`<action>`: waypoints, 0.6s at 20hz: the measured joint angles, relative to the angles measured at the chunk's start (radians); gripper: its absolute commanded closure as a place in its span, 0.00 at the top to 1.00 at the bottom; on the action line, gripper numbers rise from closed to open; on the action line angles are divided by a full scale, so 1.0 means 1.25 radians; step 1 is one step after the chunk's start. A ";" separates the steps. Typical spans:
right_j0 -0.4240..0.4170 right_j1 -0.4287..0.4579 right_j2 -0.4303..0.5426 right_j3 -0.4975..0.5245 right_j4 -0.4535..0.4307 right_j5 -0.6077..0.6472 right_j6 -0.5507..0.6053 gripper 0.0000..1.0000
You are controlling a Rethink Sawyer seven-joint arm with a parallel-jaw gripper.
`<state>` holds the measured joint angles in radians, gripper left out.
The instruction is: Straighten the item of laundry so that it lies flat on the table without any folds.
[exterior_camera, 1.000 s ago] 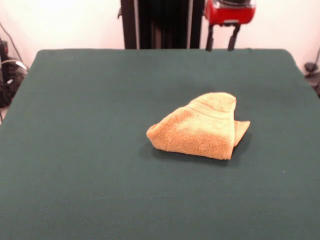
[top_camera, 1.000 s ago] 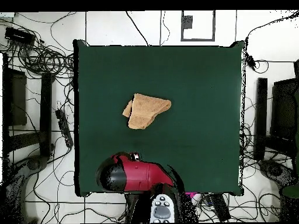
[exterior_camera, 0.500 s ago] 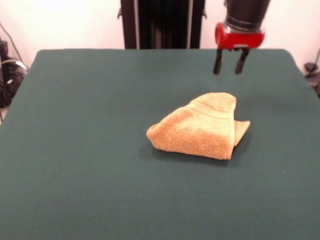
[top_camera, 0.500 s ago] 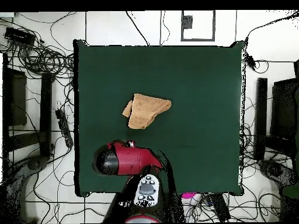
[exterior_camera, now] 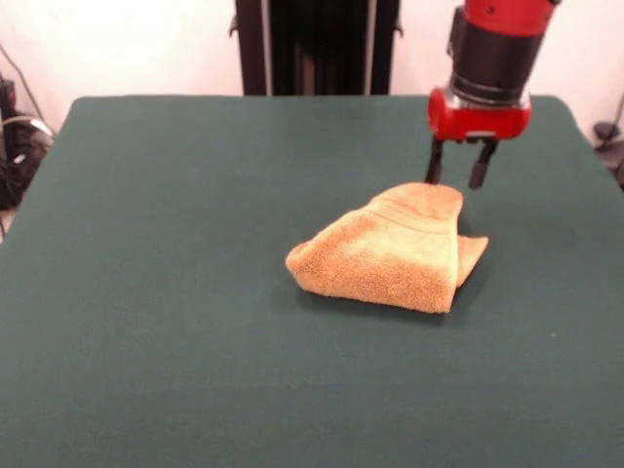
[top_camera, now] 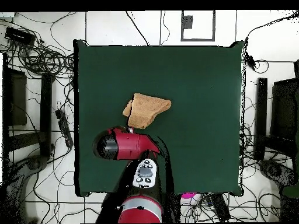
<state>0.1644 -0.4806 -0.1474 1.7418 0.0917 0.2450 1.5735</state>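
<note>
Dark green cloth covers the whole table (exterior_camera: 175,322) in front of you, and around it the overhead view shows a pale floor with many black cables (top_camera: 35,55). On the table you see the towel (exterior_camera: 390,252), orange-tan and still folded over itself into a thick bundle with a rough wedge shape; one woven band crosses its upper layer near the far end, and a small flap comes out from under it on the right side in the front view. It lies a little away from the middle of the table, toward the right of the front view, and in the overhead view (top_camera: 146,110) it sits left of the centre. Your arm (top_camera: 125,146) comes down over the far end of the towel. The gripper (exterior_camera: 456,166) hangs just above that far edge, with its two dark fingers (exterior_camera: 434,162) pointing down and held apart, a clear gap between them and nothing in it. You cannot tell from these views if the finger tips touch the cloth or stay just over it.
</note>
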 measured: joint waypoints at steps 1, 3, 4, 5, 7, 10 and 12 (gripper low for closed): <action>0.002 0.007 -0.002 -0.007 0.005 0.000 0.000 1.00; 0.010 0.023 -0.012 -0.020 0.018 0.000 0.000 1.00; 0.014 0.034 -0.017 -0.026 0.028 0.000 0.001 1.00; 0.015 0.040 -0.018 -0.028 0.034 0.000 0.001 1.00; 0.014 0.063 -0.019 -0.034 0.059 -0.001 0.001 1.00; 0.011 0.095 -0.019 -0.037 0.089 -0.015 0.001 1.00; 0.016 0.094 -0.024 -0.037 0.103 -0.021 0.001 1.00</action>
<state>0.1846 -0.3627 -0.1778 1.6957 0.2206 0.2186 1.5751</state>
